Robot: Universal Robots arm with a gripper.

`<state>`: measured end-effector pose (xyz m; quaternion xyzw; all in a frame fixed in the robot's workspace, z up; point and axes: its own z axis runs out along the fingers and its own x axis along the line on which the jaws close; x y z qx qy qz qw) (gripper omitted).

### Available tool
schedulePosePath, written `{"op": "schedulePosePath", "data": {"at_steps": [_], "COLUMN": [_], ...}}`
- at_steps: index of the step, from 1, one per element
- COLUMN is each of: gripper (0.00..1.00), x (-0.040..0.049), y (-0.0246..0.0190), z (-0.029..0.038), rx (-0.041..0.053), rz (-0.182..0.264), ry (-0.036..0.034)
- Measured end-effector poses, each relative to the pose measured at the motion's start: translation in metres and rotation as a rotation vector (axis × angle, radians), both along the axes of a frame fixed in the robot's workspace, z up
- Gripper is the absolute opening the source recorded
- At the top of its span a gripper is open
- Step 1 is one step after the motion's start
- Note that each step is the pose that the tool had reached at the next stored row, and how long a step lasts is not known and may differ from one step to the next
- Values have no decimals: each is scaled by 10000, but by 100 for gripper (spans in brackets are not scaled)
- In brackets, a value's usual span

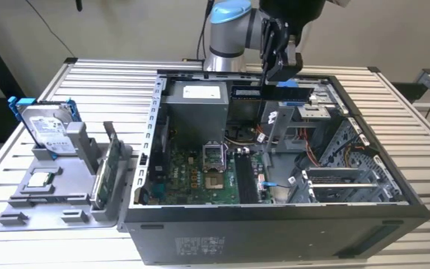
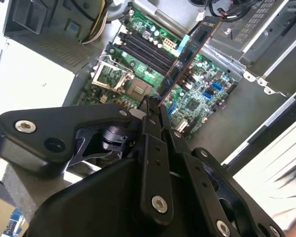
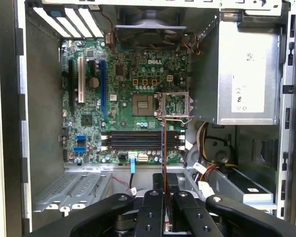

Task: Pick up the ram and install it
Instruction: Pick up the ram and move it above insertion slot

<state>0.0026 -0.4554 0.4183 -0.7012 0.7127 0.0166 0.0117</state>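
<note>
The gripper (image 1: 279,77) is clenched on the ram (image 1: 263,92) and holds it in the air over the far side of the open computer case (image 1: 275,227), clear of the parts inside. In the second wrist view the fingers (image 2: 147,109) grasp the ram (image 2: 187,54) near its middle, and one end of the stick reaches out over the green motherboard (image 2: 207,91). In the first wrist view the ram (image 3: 164,148) shows edge-on as a thin line that crosses the black memory slots (image 3: 138,140).

On the exterior view's left, outside the case, a hard drive (image 1: 47,126) with blue brackets stands in a grey holder (image 1: 43,196), well apart from the gripper.

I judge that the picking up is done and the installing is in hand, at the stage of carrying the stick to its place. The ram seems to lie across the slots, not along them. So the seating calls for a turn until the long edge runs parallel with a free slot, then a straight, even push into it
</note>
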Motion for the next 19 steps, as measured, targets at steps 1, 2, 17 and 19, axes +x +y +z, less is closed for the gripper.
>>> {"op": "schedulePosePath", "data": {"at_steps": [1, 2, 17, 19], "gripper": [14, 14, 14, 14], "x": [0, 0, 0, 0], "y": [0, 0, 1, 1], "z": [0, 0, -1, 0], "rx": [0, 0, 1, 0], "rz": [0, 0, -402, -603], "ry": [0, 0, 0, 0]}}
